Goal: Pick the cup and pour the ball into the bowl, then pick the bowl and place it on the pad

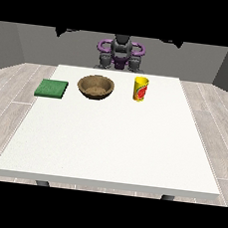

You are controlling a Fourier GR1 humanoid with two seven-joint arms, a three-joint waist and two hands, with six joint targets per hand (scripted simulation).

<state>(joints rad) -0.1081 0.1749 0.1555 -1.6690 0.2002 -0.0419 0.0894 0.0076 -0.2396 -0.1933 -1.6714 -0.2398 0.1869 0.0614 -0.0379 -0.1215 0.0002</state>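
Observation:
A yellow cup (pixel 141 89) with a red label stands upright on the white table (pixel 113 141), right of centre near the far edge. No ball shows; the cup's inside is hidden from here. To its left sits a brown wooden bowl (pixel 95 87), which looks empty. Further left, at the table's edge, lies a flat green pad (pixel 52 88). The robot stands behind the far edge with both arms raised high, mostly out of view. The hand at the view's left (pixel 105 60) and the hand at the view's right (pixel 136 63) are both up high, well apart from the cup and bowl.
The table's near half is bare white surface. Wooden floor surrounds the table, with grey walls behind the robot.

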